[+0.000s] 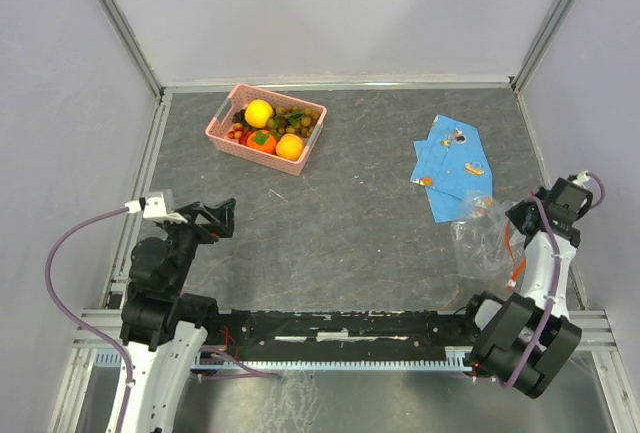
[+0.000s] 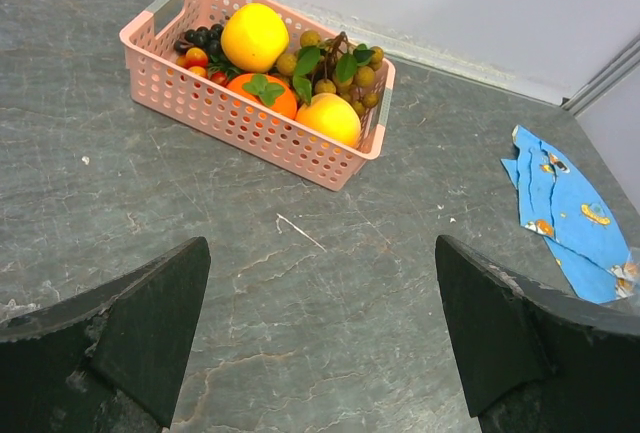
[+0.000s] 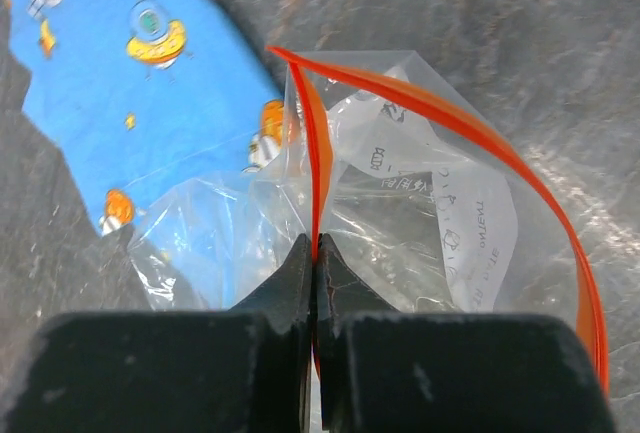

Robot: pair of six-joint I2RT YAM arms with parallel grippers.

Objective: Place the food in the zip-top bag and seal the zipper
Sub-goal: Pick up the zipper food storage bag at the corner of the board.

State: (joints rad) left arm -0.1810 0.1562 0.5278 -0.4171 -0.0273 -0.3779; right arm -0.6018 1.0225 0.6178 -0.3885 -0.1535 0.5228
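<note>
The food lies in a pink lattice basket (image 1: 222,137) at the back left: a yellow lemon (image 1: 259,112), orange fruits (image 1: 290,147), red cherries (image 2: 196,56) and a brownish-green grape bunch (image 2: 340,70). The clear zip-top bag (image 1: 482,236) hangs at the right. My right gripper (image 3: 315,245) is shut on its red zipper strip (image 3: 318,168), and the bag's mouth gapes open to the right. No slider tab shows. My left gripper (image 2: 322,288) is open and empty above the bare table at the left, well short of the basket.
A blue printed cloth (image 1: 447,166) lies at the back right, partly under the bag. Grey walls with metal frame rails close in the table at the back and sides. A black rail runs along the near edge.
</note>
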